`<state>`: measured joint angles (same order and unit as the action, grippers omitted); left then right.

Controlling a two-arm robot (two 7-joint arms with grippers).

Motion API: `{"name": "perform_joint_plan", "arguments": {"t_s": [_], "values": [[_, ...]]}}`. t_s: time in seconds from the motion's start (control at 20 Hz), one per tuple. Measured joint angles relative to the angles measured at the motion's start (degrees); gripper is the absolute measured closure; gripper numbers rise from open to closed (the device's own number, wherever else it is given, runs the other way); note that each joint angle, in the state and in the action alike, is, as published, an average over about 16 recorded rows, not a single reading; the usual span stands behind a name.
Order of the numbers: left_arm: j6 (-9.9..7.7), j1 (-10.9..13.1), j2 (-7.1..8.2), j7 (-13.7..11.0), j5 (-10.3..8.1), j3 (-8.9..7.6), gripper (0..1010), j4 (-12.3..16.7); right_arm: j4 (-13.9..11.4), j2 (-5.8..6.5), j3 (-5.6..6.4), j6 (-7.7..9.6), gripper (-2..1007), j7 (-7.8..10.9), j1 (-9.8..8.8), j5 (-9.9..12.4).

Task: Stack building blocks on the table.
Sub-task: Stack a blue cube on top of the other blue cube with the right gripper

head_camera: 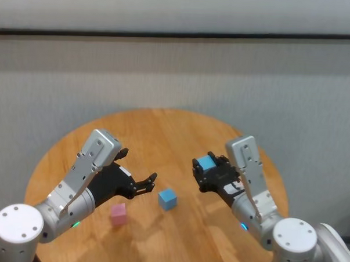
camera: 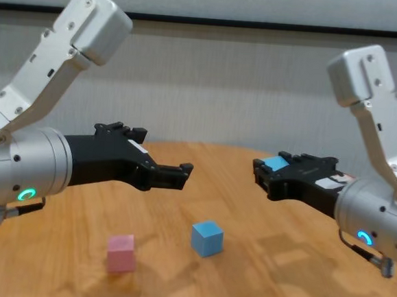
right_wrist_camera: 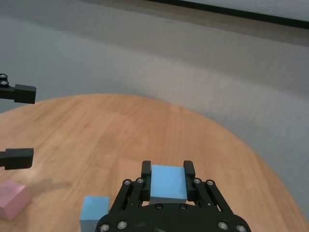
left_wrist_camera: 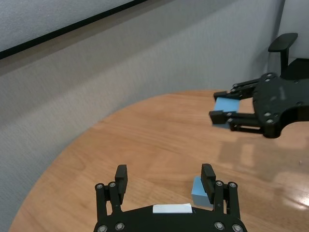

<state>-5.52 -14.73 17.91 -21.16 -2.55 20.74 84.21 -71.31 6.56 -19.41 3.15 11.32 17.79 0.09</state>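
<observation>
My right tool (head_camera: 203,169): clenched on small light-blue matte cube (head_camera: 207,162), aloft right of centre. Left tool (head_camera: 145,183): released, empty, hovering. Second light-blue cube (head_camera: 167,198), pink cube (head_camera: 119,214): resting on round wood-grain tabletop (head_camera: 163,136), near centre. Step: carry. Next, I judge: lower held cube squarely onto resting blue cube.

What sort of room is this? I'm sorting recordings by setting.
Probably an office or lab corner, not a home: a round wooden table stands against plain grey partition panels, an office chair stands beside it, and nothing but three small blocks is out.
</observation>
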Motion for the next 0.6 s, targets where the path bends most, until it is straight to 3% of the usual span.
{"name": "perform_joint_plan", "arguments": {"t_s": [0.6], "values": [[0.00,0.0,0.00,0.0,0.00,0.00,8,0.0,6.7,-4.13,-1.80,-0.54,628,1.86,3.42,-0.6]]}}
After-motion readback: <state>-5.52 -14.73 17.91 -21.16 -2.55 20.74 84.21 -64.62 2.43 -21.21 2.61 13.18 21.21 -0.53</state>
